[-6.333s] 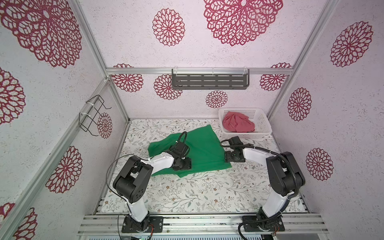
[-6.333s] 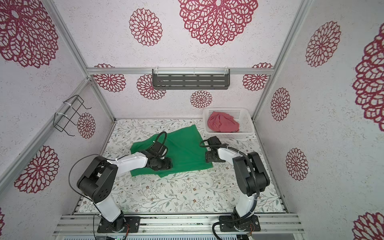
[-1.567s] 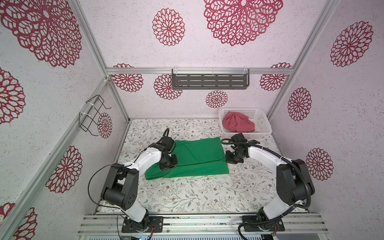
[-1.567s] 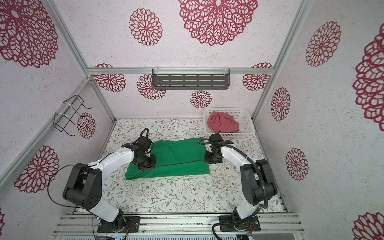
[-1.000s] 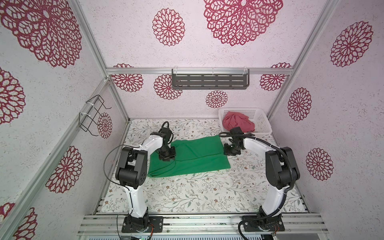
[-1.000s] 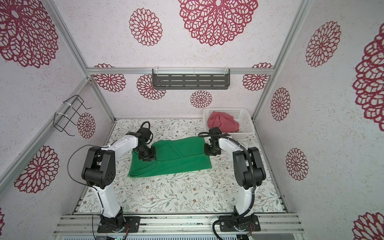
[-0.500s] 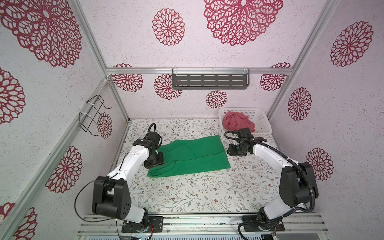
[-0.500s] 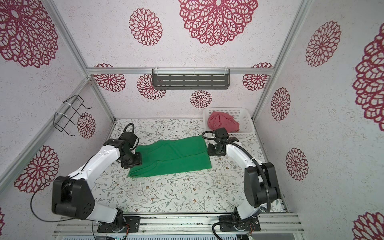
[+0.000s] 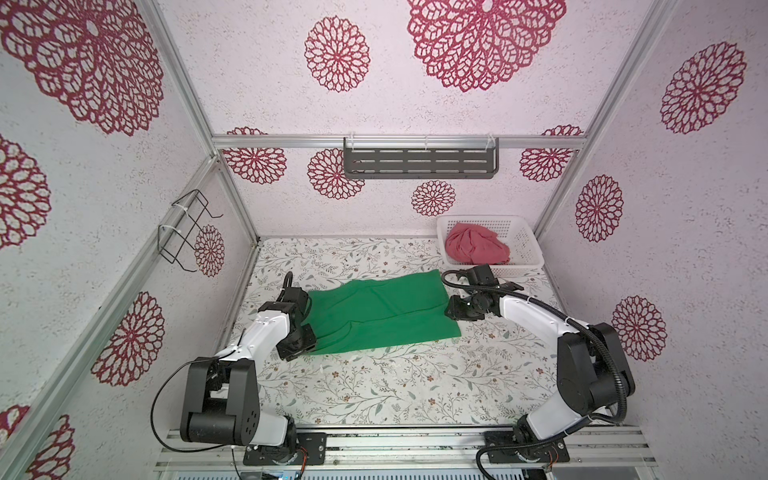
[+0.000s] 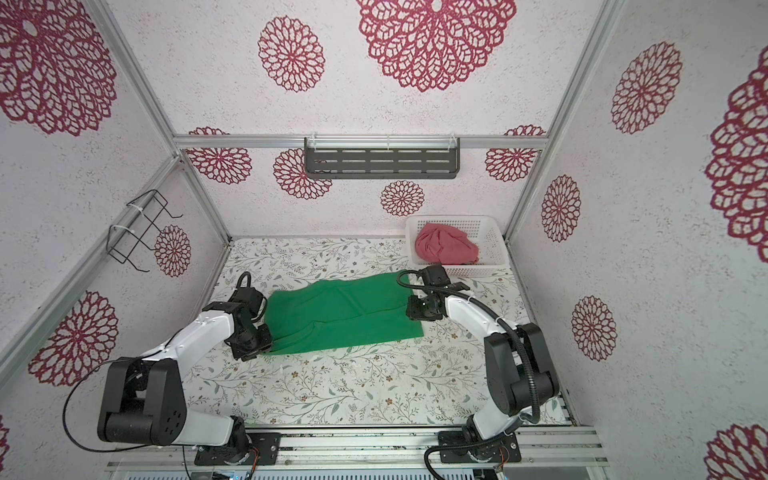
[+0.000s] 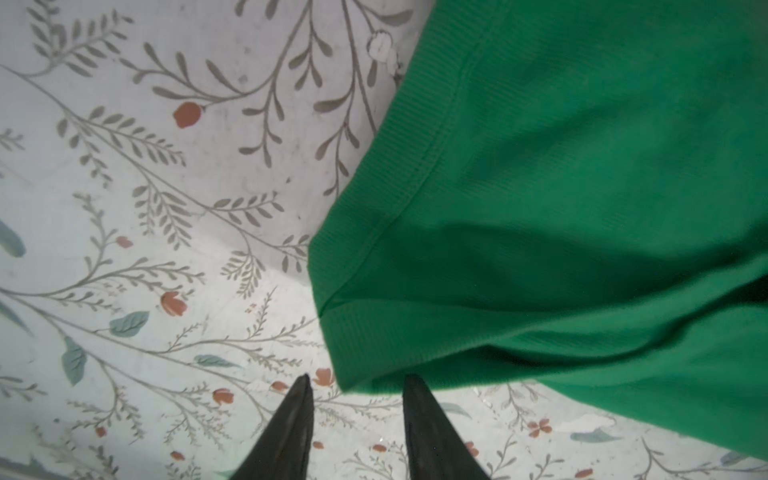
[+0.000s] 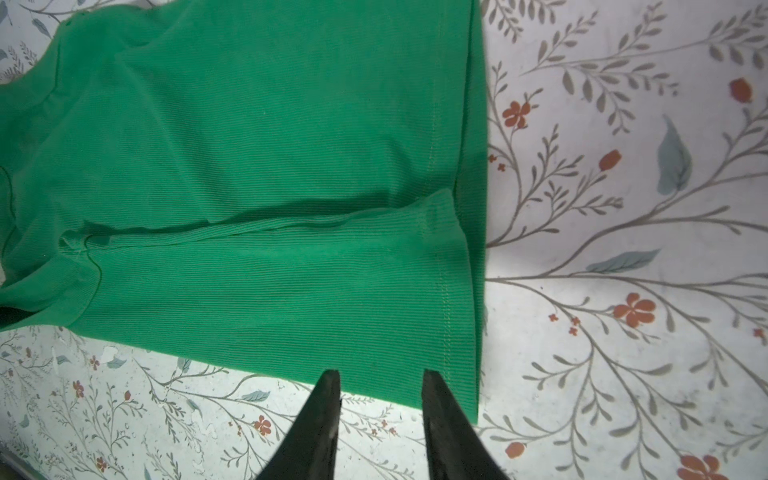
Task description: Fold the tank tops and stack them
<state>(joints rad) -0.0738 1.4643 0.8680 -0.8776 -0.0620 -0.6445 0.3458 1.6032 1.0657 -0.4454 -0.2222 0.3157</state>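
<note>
- green tank top lies flat
- left pincer released — off its 8 o'clock corner
- right pincer released — over its 3 o'clock hem
- red tank top in basket, 1 o'clock

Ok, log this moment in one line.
green top: partly folded | red top: bunched in basket | left claw: open at green corner | right claw: open at green hem

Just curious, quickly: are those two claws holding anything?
Left gripper: open, empty, at the green tank top corner.
Right gripper: open, empty, at its hem.
</note>
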